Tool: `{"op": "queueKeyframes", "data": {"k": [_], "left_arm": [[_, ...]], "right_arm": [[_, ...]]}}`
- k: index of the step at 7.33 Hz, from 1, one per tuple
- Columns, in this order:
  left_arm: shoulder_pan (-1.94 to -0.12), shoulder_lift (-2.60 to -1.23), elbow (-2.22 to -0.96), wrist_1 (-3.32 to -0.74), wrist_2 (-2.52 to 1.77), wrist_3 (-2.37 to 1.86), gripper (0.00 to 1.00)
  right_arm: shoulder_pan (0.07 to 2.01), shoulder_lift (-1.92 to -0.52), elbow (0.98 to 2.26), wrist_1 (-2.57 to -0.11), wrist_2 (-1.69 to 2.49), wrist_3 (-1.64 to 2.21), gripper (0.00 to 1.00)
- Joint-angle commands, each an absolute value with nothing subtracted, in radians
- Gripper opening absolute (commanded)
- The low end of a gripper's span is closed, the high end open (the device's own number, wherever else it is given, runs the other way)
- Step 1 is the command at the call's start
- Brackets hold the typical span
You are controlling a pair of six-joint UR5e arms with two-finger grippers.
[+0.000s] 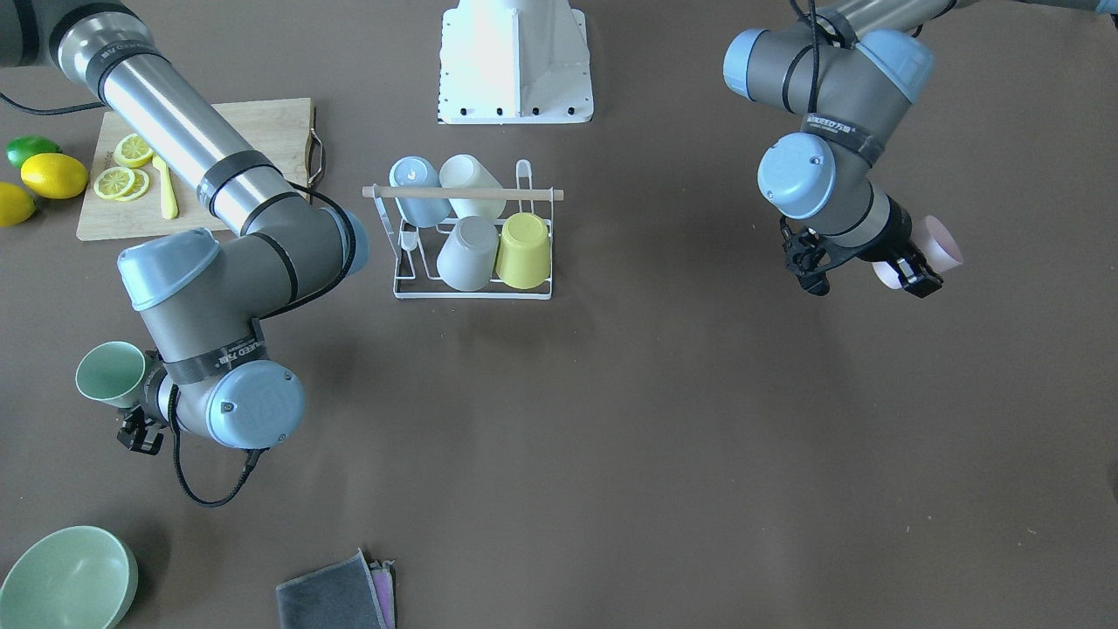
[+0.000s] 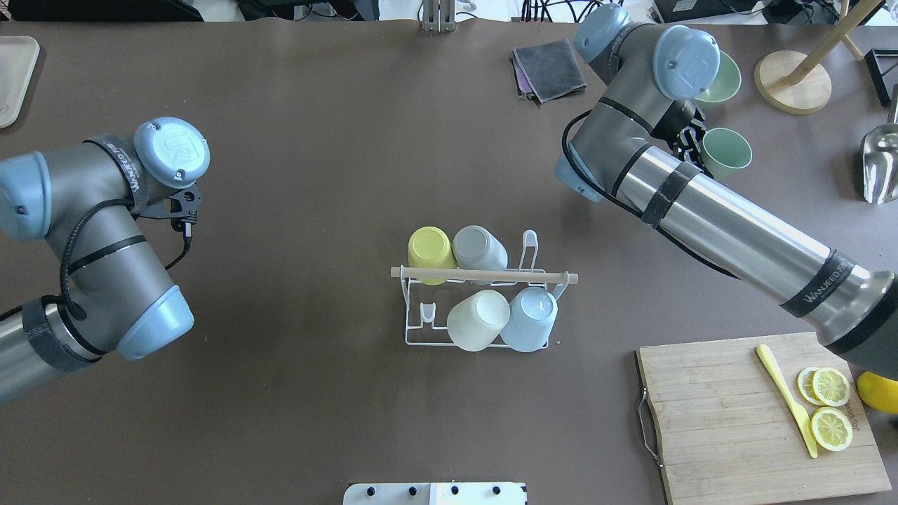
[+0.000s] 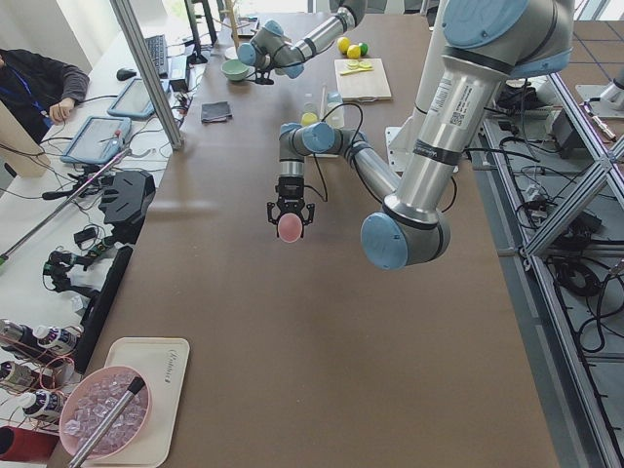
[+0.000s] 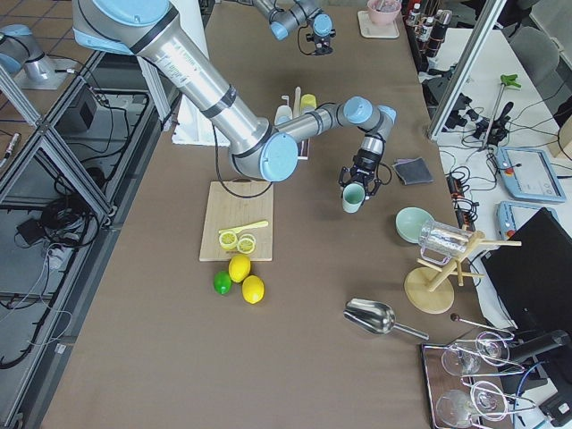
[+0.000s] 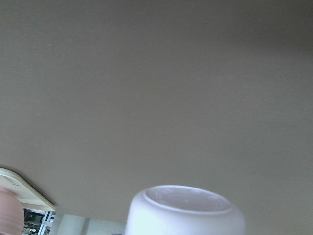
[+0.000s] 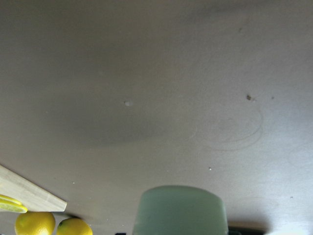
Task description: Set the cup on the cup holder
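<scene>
Two cups held, cup holder [image 1: 376, 191] part-filled.
Left fingers [image 3: 276, 212] pinch the pink cup [image 3: 290, 227], right fingers [image 4: 343, 184] the green cup [image 4: 354, 200]; both seem light, rigid, slick-walled.

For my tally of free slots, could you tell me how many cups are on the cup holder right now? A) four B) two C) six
A: the cup holder carries a yellow cup, a grey cup, a cream cup and a light blue cup; the pink cup and green cup are away from it.
</scene>
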State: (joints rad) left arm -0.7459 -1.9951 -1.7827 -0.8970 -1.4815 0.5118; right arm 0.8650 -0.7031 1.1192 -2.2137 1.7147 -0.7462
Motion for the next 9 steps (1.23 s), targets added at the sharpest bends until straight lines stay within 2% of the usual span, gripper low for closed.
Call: {"op": "queueKeyframes", "data": {"k": [1,3,6,9], "left_arm": [[-0.817,-2.0,-1.802,-0.992,-1.48,0.515,0.41],[-0.842,-2.008,-1.873,-1.008,-1.48,0.515,0.41],[-0.847,-2.031,-1.93,-1.008,-1.48,0.512,0.41],[-0.851,-2.033,-1.965,-1.069,-1.486,0.5,0.41]], "right_arm": [[0.891,-0.709,1.273,-2.18,1.846,-0.624,0.0],[0.92,-0.805,1.401,-1.945,2.035,-0.505,0.0],[1.02,-0.869,1.488,-1.656,2.319,-0.231,0.0],[1.026,-0.981,1.554,-1.218,2.359,0.07,0.0]]}}
